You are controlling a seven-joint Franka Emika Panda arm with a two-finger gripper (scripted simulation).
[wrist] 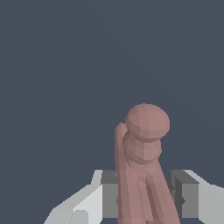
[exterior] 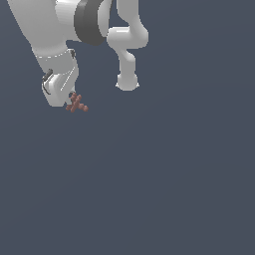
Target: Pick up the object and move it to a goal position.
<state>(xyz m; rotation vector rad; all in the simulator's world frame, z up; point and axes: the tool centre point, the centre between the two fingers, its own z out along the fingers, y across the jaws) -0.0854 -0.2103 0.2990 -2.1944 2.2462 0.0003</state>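
Note:
The object (exterior: 76, 104) is a tiny reddish-brown cluster of short crossed knobby sticks, seen in the exterior view at the tip of my white gripper (exterior: 71, 101). In the wrist view the object (wrist: 142, 166) fills the space between my grey finger pads (wrist: 110, 197), one knobbed stick pointing away from the camera. My gripper (wrist: 146, 199) is shut on it. The fingers themselves are mostly hidden behind the hand in the exterior view.
The white arm (exterior: 84, 25) and its base column (exterior: 127, 69) occupy the upper part of the exterior view. Everything else is a plain dark blue-grey surface (exterior: 164, 179).

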